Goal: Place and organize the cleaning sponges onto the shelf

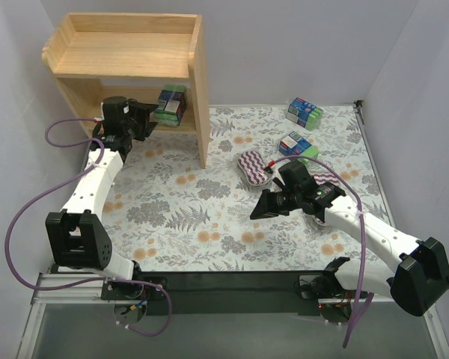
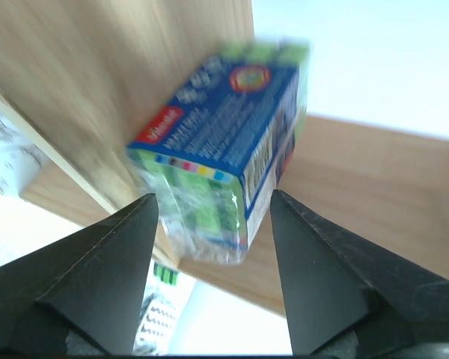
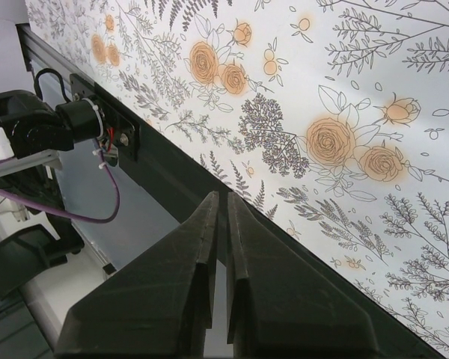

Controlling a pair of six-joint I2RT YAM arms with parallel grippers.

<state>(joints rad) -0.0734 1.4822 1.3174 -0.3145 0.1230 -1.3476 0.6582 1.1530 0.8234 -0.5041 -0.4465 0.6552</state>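
The wooden shelf [image 1: 198, 90] stands at the far left. A blue-and-green sponge pack [image 1: 170, 106] sits on its lower tier. My left gripper [image 1: 150, 117] is open just in front of it. In the left wrist view the pack [image 2: 224, 134] lies between and just beyond the spread fingertips of the left gripper [image 2: 213, 196], slightly blurred. Two more blue-and-green packs [image 1: 304, 111] [image 1: 298, 143] lie on the mat at the far right. One purple zigzag pad [image 1: 253, 167] lies mid-mat; another [image 1: 328, 179] is partly hidden by my right arm. My right gripper [image 1: 257, 213] [image 3: 222, 194] is shut and empty above the mat.
The shelf's top tier [image 1: 120, 52] has raised rims. The shelf's right side panel [image 1: 203, 142] reaches down to the floral mat [image 1: 194, 217]. A black rail [image 1: 232, 288] runs along the near edge. Purple cables [image 1: 30, 217] loop by the left arm.
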